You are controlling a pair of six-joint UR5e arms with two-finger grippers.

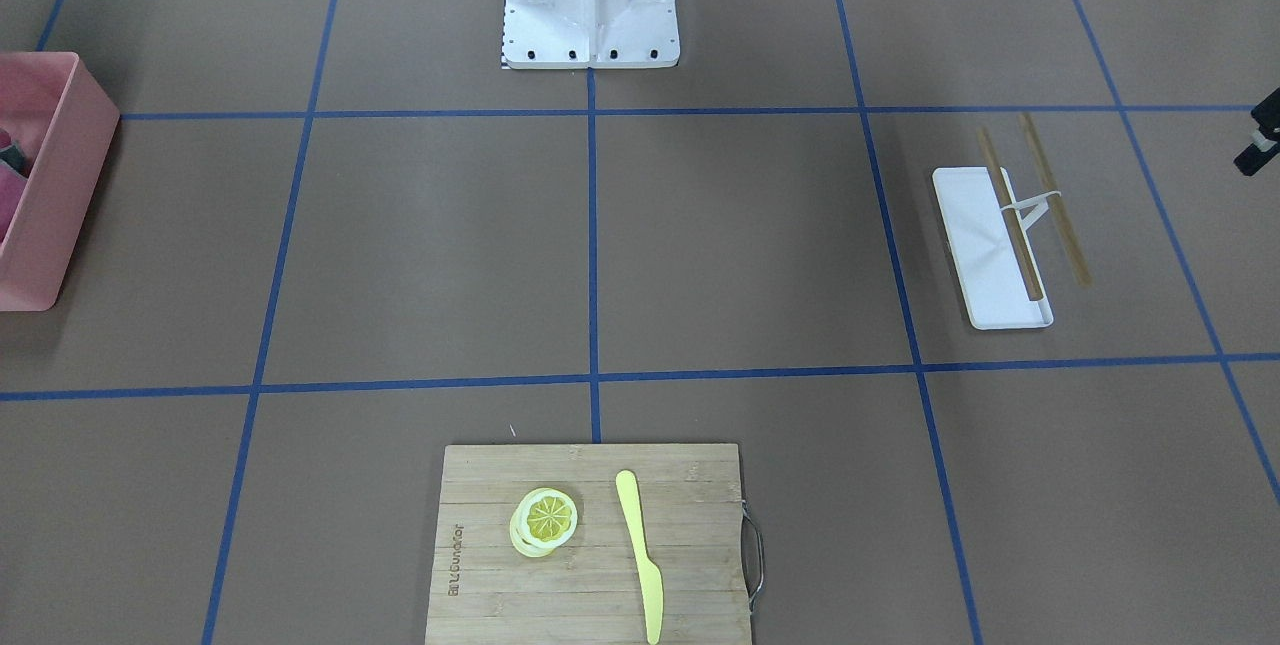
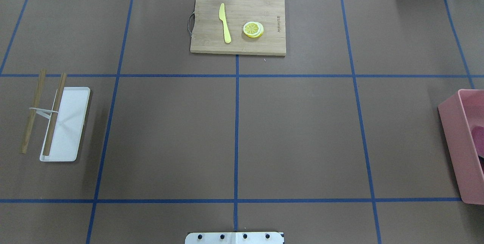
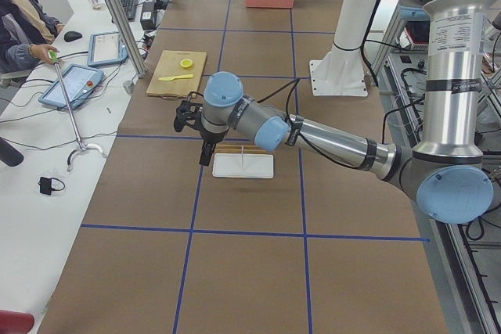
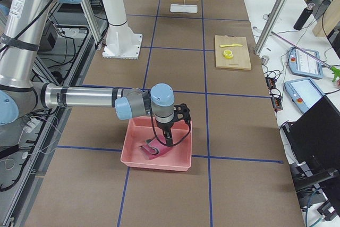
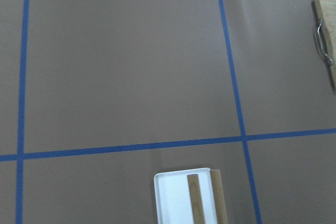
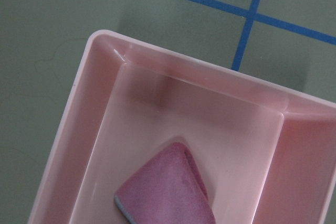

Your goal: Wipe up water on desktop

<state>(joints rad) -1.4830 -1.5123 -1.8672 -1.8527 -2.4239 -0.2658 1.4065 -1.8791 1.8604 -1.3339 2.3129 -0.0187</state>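
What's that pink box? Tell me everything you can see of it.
The pink box is a shallow rectangular tub, glossy like plastic, with rounded corners. It sits flat on the brown desktop beside a blue tape crossing. A folded pink cloth with a grey edge lies inside. The right end effector hangs above it.

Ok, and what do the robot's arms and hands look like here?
Both the left arm and right arm are silver metal tubes with rounded light-blue joint caps, black cables running along them and a white label on the upper segment. The left hand and right hand are black, two-fingered.
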